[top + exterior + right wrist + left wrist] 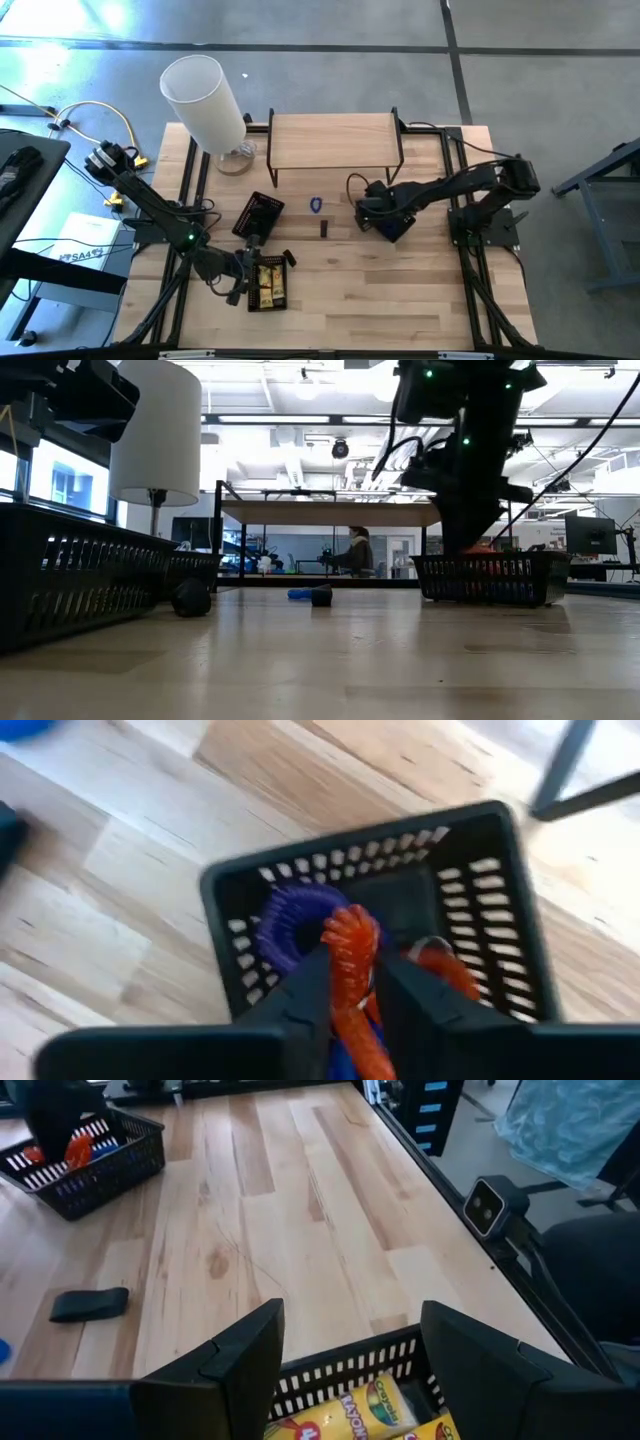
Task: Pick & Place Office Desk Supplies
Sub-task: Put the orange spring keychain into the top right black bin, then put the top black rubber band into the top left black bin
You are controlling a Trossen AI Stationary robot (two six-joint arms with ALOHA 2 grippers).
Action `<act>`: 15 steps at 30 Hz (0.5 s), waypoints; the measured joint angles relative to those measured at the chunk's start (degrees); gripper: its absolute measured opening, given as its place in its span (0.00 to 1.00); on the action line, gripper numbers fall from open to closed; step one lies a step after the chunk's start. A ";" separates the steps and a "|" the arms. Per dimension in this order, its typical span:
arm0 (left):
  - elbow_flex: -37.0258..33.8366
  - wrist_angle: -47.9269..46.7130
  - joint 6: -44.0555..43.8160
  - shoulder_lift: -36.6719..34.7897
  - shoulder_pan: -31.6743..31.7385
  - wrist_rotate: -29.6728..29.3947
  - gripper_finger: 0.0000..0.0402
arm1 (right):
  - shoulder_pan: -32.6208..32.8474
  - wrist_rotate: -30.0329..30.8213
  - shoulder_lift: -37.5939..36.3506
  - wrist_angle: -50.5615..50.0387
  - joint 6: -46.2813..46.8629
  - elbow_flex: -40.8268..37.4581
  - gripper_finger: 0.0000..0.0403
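My right gripper (352, 965) hangs over a small black basket (360, 845) at the table's right middle, shut on a red coiled band (350, 935). A purple coil (295, 920) and an orange coil (447, 970) lie in that basket. My left gripper (350, 1330) stands open over the far wall of another black basket (340, 1368), which holds yellow packets (370, 1405); it touches nothing. A blue band (316, 205) and a small dark piece (324, 229) lie flat on the table between the arms. My right gripper pinches the red coiled band (352, 982) between its two fingers, coming from above and pointing steeply down. The band runs along the fingers and its looped end (350, 920) sticks out past the fingertips, over the inside of the basket. Whether that end touches the coils below, I cannot tell.
A third black basket (258, 215) sits left of the blue band. A wooden shelf (335, 140) and a big white cylinder (205, 100) stand at the far side. Bare wood lies along the near edge. A small camera (490, 1205) sits on the table's frame.
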 joint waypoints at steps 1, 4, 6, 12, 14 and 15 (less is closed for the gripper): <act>-0.01 0.14 -0.01 0.00 0.00 0.00 0.57 | -0.03 -0.11 0.06 0.39 -0.37 0.00 0.19; -0.02 0.34 -0.04 0.00 0.11 0.02 0.57 | 0.01 -0.16 0.12 0.48 -1.43 -0.10 0.29; -0.02 0.40 -0.15 0.00 0.13 0.00 0.57 | 0.05 -0.17 0.12 0.34 -1.91 -0.05 0.34; -0.02 0.36 -0.14 0.00 0.17 0.00 0.57 | -0.37 0.98 -1.18 -1.22 -2.33 -0.06 0.44; -0.02 0.38 -0.13 0.00 0.17 0.00 0.57 | -0.15 2.66 -1.76 -2.48 -2.29 0.69 0.45; -0.04 0.35 -0.13 0.00 0.17 0.00 0.57 | 0.10 3.26 -2.48 -3.40 -2.22 1.11 0.45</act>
